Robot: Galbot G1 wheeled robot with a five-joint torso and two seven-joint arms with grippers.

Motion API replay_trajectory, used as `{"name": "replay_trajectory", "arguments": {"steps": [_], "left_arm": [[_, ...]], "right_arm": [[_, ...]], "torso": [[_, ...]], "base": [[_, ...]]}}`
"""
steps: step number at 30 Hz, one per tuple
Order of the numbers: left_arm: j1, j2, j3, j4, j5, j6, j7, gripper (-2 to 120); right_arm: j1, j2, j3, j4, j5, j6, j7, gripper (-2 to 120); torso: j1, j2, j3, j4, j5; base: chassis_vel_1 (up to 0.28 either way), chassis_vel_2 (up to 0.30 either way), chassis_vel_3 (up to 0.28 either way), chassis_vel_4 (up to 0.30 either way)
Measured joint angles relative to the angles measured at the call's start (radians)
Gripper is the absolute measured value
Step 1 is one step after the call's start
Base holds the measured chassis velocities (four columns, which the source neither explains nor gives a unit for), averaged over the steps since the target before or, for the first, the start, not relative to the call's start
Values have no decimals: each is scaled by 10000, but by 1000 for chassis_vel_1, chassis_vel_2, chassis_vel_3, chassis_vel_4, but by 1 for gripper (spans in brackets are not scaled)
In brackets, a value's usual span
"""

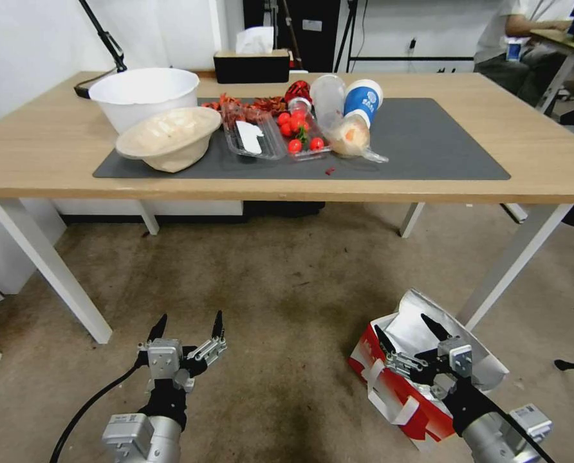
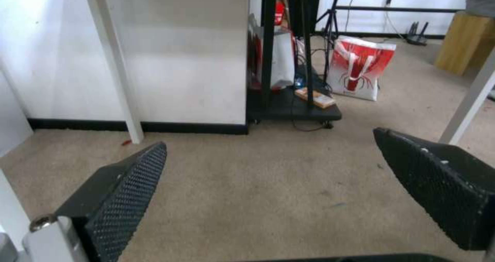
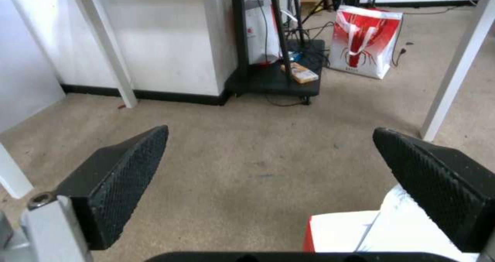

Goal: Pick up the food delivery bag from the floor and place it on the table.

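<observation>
The food delivery bag, white with red sides, white strap handles and silver foil lining, sits open on the floor at the lower right, beside a white table leg. My right gripper hovers open just above the bag's mouth; a white and red corner of the bag shows below its fingers. My left gripper hangs open over bare floor to the left, holding nothing. The light-wood table with its dark grey mat stands ahead.
The mat carries a white tub, a beige bowl, clear trays with tomatoes and cups. A black tissue box sits behind them. White table legs flank the floor space. Another red and white bag and a black cart stand far back.
</observation>
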Motion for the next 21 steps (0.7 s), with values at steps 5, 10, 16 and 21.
{"name": "replay_trajectory", "arguments": {"steps": [5, 10, 16, 21], "left_arm": [[-14, -61, 15, 14, 3, -9, 3, 100], [-71, -75, 40, 64, 1, -13, 14, 100], [-62, -65, 38, 82, 0, -13, 16, 100], [-37, -62, 34, 82, -1, -17, 16, 100]], "right_arm": [[-25, 15, -2, 4, -43, 26, -16, 100], [-24, 53, -3, -93, -47, 51, -17, 100], [-11, 59, -30, -171, -47, 121, -26, 100], [-2, 68, -59, -207, -45, 153, -40, 100]], "torso": [[-52, -168, -119, 0, 0], [-126, -443, -316, 0, 0], [-177, -633, -458, 0, 0], [-228, -827, -600, 0, 0]], "base": [[0, 0, 0, 0], [0, 0, 0, 0], [0, 0, 0, 0], [0, 0, 0, 0]]}}
